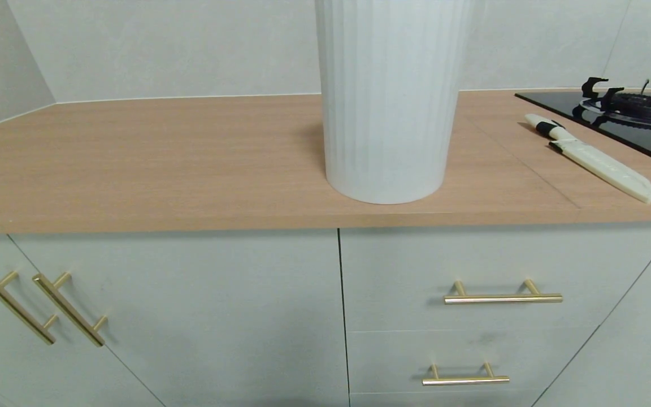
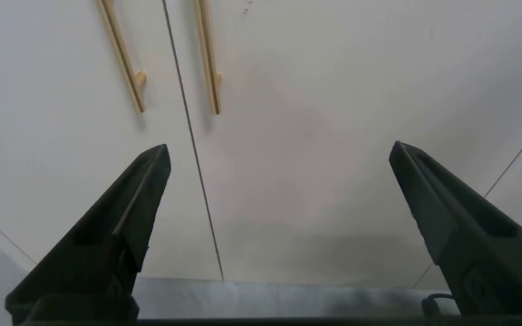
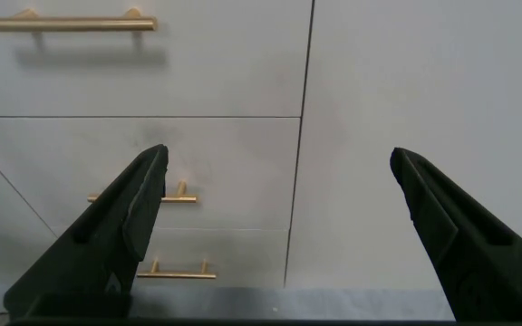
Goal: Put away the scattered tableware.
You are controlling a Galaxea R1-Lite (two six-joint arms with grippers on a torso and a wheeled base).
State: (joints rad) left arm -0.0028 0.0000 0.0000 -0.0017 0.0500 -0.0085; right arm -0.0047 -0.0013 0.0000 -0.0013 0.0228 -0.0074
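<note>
left gripper [image 2: 278, 148] and right gripper [image 3: 278, 152] hang empty, fingers spread wide, facing the cabinet fronts [image 2: 333, 91]. the cream knife [image 1: 594, 160] lies on the countertop [image 1: 133, 158] beside the gas hob [image 1: 630, 107], tip near the front edge; a glancing grab could push it off.

Black wedge-shaped tool fingers [image 2: 120, 226]

Setting: home kitchen. Evidence: wood-grain surface [image 1: 190, 164] over pale cabinet doors and drawers with brass bar handles [image 1: 503, 297]; black glass gas hob [image 1: 636, 116] with burner grate at far right; tiled wall behind; knife [image 1: 588, 156] lying just beside the hob; white ribbed container [image 1: 387, 102] standing on the surface.
</note>
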